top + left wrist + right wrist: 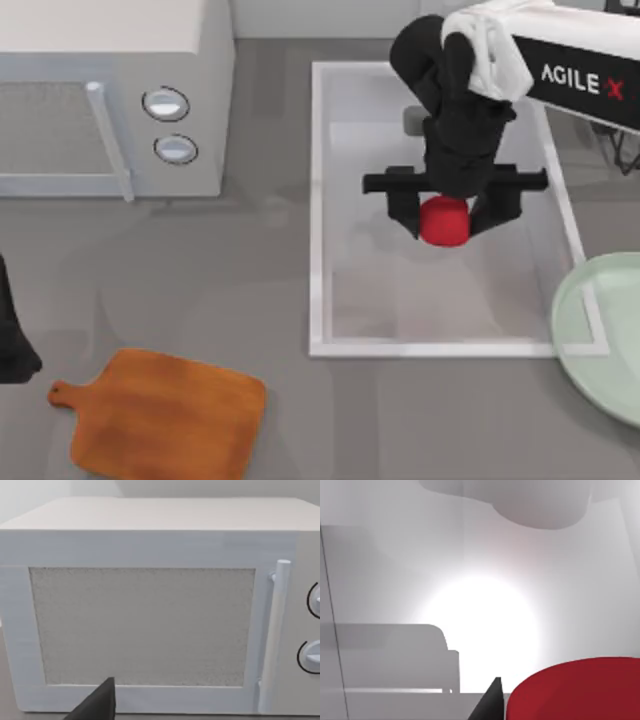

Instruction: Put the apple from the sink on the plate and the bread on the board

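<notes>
our right pincer (pixel 444 222) is over the middle of the sink (pixel 318 200), its two dark fingers closed against either side of the apple (pixel 444 221). whether the apple rests on the basin floor or hangs just above it, we cannot tell. to do this step well we judge we should keep the squeeze firm and even, lift straight up until the fruit clears the raised white rim, then carry it toward the plate (pixel 600 340), which lies at the tabletop's right edge, overlapping the sink's near right corner. the apple is small, plain bright red and rounded, far narrower than the pale mint plate; being smooth, it could slip if tilted. our left pincer (pixel 15 350) sits parked at the tabletop's left edge near the board (pixel 160 415), facing the microwave (pixel 150 610); we cannot tell how its fingers stand.
</notes>
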